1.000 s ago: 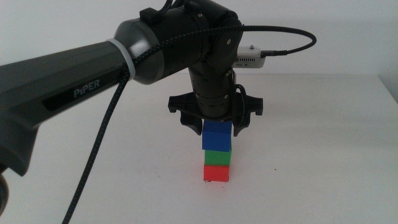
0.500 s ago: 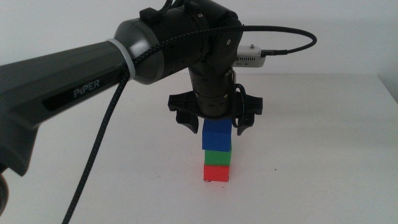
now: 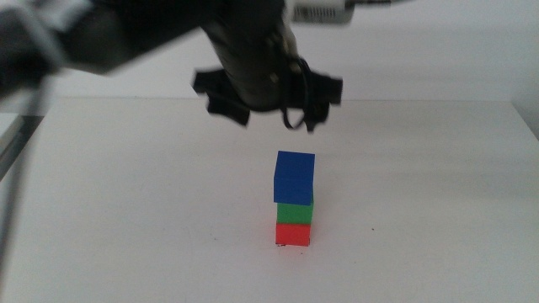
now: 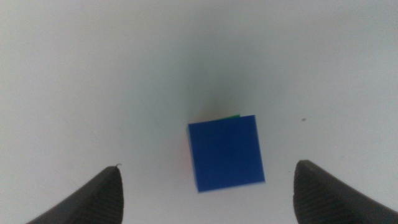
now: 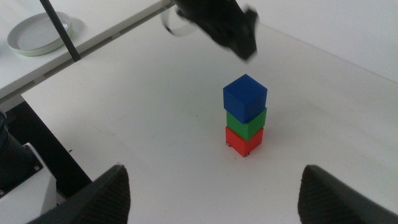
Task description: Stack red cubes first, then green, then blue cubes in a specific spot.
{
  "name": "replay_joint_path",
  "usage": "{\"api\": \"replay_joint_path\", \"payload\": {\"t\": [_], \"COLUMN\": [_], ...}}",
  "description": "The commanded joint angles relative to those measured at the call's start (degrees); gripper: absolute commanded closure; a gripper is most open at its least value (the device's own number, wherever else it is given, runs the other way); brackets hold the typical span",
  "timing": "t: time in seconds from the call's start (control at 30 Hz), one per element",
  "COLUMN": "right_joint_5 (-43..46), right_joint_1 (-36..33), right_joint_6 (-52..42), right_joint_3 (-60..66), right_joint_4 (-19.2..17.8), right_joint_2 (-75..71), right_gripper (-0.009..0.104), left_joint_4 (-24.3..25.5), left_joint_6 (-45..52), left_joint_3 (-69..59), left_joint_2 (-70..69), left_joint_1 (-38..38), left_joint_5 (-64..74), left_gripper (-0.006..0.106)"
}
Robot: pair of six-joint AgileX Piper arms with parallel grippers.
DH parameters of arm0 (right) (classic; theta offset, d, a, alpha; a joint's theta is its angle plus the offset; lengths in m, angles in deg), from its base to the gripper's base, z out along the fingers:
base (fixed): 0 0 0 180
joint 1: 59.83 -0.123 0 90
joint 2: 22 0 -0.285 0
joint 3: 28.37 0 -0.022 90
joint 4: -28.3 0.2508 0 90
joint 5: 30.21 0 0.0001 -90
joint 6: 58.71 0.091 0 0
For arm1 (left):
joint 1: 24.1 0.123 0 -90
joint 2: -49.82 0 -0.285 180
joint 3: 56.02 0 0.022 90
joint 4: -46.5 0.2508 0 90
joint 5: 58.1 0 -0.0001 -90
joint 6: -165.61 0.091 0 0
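Cubes in one upright stack on the white matte table point(image 3: 438, 210): the red cube point(image 3: 293, 233) sits at the bottom, on faint black marks of the spot point(image 3: 286, 245), its faces plain and dull. On it rests the green cube point(image 3: 295, 212), same size, edges nearly flush. On top sits the blue cube point(image 3: 294, 177), turned a little so its corners overhang the green one slightly. The stack's long axis is vertical.

Above and behind it hangs my left gripper point(image 3: 268, 114), blurred, its two dark jaws spread wide and holding nothing; from my left wrist I look straight down on the blue top face. My right gripper point(image 5: 211, 190) waits well back, jaws apart, empty. Far off beside the table lies a round pale dish point(image 5: 38, 33).
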Motion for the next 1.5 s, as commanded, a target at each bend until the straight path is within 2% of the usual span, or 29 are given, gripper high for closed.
{"api": "replay_joint_path", "payload": {"t": [0.0, 0.17, 0.3, 0.5, 0.57, 0.63, 0.7, 0.83, 1.13, 1.47], "right_joint_5": [0.3, 0.3, 0.3, 0.3, 0.3, 0.3, 0.3, 0.3, 0.3, 0.3], "right_joint_1": [0.0, 0.0, 0.0, 0.0, 0.0, 0.0, 0.0, 0.0, 0.0, 0.0], "right_joint_6": [-0.4, -0.4, -0.4, -0.4, -0.4, -0.4, -0.4, -0.4, -0.4, -0.4], "right_joint_3": [0.1, 0.1, 0.1, 0.1, 0.1, 0.1, 0.1, 0.1, 0.1, 0.1], "right_joint_4": [-0.4, -0.4, -0.4, -0.4, -0.4, 0.0, 0.0, 0.6, 0.7, 0.7], "right_joint_2": [0.0, 0.0, 0.0, 0.0, 0.0, -0.1, -0.1, 0.0, -0.5, -0.5], "right_gripper": [0.014, 0.014, 0.014, 0.014, 0.013, 0.013, 0.013, 0.013, 0.013, 0.013], "left_joint_4": [0.9, 1.6, 5.0, 9.6, 6.4, -1.1, -5.6, -8.7, -16.1, -14.6], "left_joint_6": [4.3, 6.1, 18.9, 22.6, 27.0, 37.3, 41.9, 42.5, 42.4, 42.4], "left_joint_3": [0.1, 0.1, -2.3, -7.4, -9.3, -13.1, -17.0, -21.7, -22.2, -22.2], "left_joint_2": [-5.6, -14.8, -23.0, -38.1, -42.6, -47.6, -52.2, -58.0, -59.8, -59.8], "left_joint_1": [0.0, 0.0, 0.0, 3.6, 9.6, 18.9, 26.7, 35.8, 38.6, 38.6], "left_joint_5": [0.3, 0.3, 0.3, 0.3, 0.3, -1.2, -5.2, -6.3, -8.6, -9.4], "left_gripper": [0.008, 0.008, 0.008, 0.008, 0.008, 0.008, 0.008, 0.008, 0.008, 0.008]}}
